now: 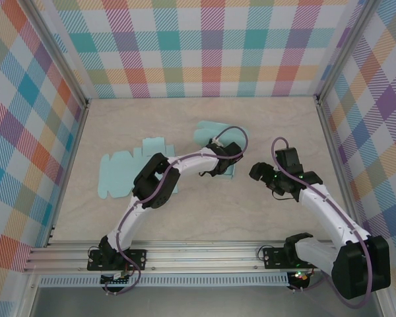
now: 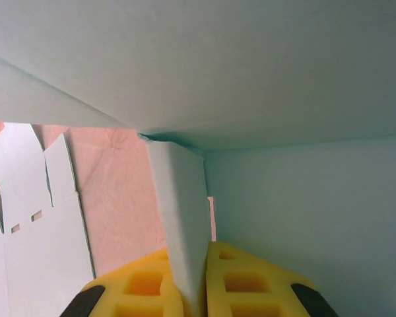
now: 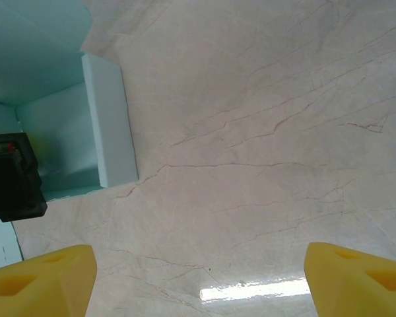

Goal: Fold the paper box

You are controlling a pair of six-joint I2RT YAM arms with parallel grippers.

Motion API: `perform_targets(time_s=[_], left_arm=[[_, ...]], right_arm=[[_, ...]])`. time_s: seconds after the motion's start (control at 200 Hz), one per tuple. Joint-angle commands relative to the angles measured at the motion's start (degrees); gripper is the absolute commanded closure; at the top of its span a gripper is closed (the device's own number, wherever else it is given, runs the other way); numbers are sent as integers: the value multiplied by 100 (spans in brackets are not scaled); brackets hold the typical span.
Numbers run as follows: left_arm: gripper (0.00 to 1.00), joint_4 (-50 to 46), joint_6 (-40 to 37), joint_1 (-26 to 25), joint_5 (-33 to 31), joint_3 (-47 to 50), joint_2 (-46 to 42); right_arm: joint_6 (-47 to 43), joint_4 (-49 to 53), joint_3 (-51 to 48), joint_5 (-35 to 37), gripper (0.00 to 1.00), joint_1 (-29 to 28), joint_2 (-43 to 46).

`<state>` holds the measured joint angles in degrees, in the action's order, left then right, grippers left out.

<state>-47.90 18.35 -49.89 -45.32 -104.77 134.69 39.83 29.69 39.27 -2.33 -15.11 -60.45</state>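
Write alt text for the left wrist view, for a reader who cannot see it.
The yellow-padded left gripper is shut on an upright pale blue flap of the paper box, whose panels spread above and to the right. At left, a flat pale blue cut-out sheet lies on the table.

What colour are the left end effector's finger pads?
Yellow foam pads, clearest in the left wrist view.

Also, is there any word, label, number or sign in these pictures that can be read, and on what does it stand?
None: no text can be read in any of these pictures.
The paper box is plain pale blue, with no print.
The flat paper blank beside it has cut slots only and no writing.
The table shows only a veined pattern and no sign.
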Motion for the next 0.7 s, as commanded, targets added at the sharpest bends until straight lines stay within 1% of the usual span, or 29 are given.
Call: perform_targets(time_s=[0.0, 0.07, 0.17, 0.27, 0.325, 0.465, 0.695], left_arm=[[87, -589, -77, -68, 107, 466, -160], [80, -395, -82, -119, 314, 628, -476], [72, -349, -47, -243, 263, 696, -819], [64, -441, 25, -361, 147, 686, -1079], [61, -448, 79, -419, 157, 715, -1245], [53, -290, 201, -506, 351, 972, -1745], [51, 288, 284, -540, 873, 1765, -2962]], right_arm=[[-53, 136, -59, 31, 17, -41, 97], [-78, 150, -54, 47, 15, -42, 141], [-115, 185, -60, 84, 12, -44, 196], [-199, 262, -12, 88, 6, -44, 242], [-246, 316, 12, 97, 0, -41, 293], [-393, 468, 74, 208, 0, -44, 510], [-709, 717, 180, 504, 0, -44, 1117]])
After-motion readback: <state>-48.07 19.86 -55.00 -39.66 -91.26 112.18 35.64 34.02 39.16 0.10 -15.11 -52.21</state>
